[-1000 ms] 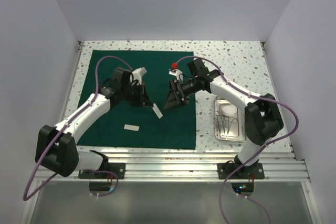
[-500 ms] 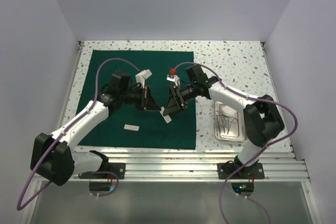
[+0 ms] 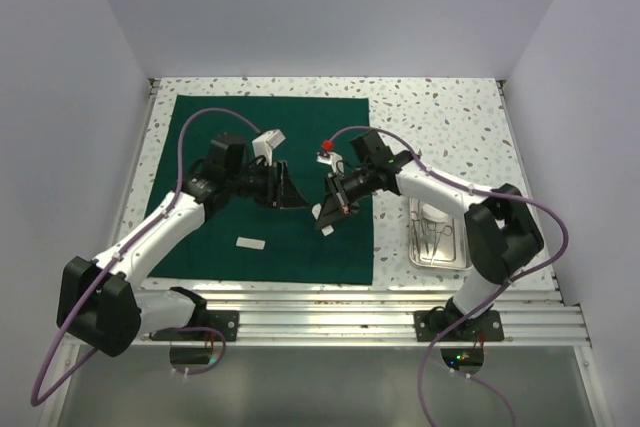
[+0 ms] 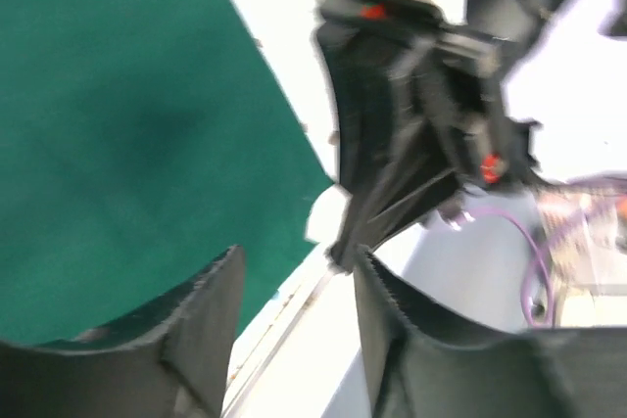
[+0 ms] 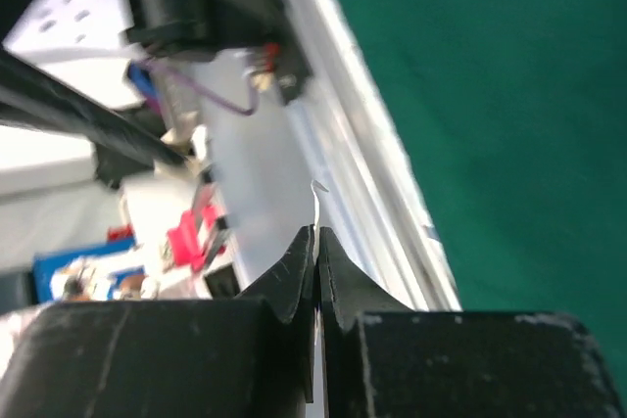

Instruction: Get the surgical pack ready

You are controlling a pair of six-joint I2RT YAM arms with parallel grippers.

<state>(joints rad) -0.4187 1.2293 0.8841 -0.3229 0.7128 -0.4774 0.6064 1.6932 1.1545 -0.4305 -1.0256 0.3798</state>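
The table (image 3: 450,107) is carrying the dark green cloth (image 3: 220,127), lying flat across its nine o'clock half. Soft and limp, it is best pinched at a corner. The rigid steel tray (image 3: 462,259) is sitting at four o'clock. The left gripper (image 3: 287,194) is hovering, jaws apart. The right gripper (image 3: 327,217) is clamping a flimsy thin white strip (image 5: 316,205).

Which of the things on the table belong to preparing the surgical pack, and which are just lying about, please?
Belonging to the job:
green cloth, spread flat
steel tray
instruments and gauze in the tray
thin white strip pinched in the right fingers

Lying about:
second white strip on the cloth, untouched; purpose unclear
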